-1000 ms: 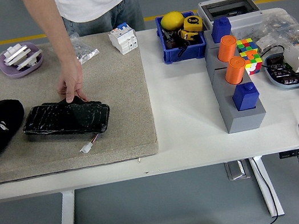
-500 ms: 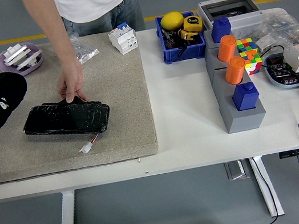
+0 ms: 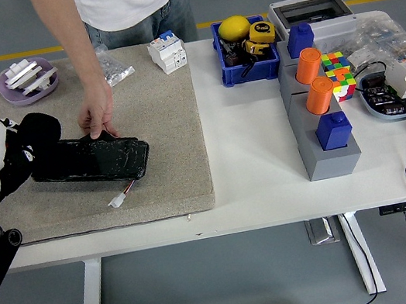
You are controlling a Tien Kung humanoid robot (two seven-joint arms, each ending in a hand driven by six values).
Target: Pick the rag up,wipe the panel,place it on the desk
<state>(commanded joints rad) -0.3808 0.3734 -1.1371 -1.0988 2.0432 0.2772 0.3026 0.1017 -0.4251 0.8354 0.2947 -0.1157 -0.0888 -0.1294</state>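
Note:
A glossy black panel [image 3: 94, 160] lies flat on the beige mat [image 3: 159, 128], a small white connector [image 3: 118, 199] trailing from its front edge. My left hand [image 3: 18, 153] comes in from the left edge, shut on a black rag [image 3: 38, 134] that it holds at the panel's left end. A person stands at the far side and presses the fingers of one hand [image 3: 98, 115] on the panel's far edge, holding it down. My right arm is out of the picture.
On the mat sit a purple dish [image 3: 28, 80] with white parts, a plastic bag [image 3: 113, 67] and a white breaker [image 3: 167, 52]. To the right are a blue bin [image 3: 246, 50], a grey stand [image 3: 319, 119] with orange and blue caps, a colour cube [image 3: 337, 73] and cables.
My left hand carried the rag up and then rightward, from the mat's left edge to the panel's left end. The person's hand stayed on the panel.

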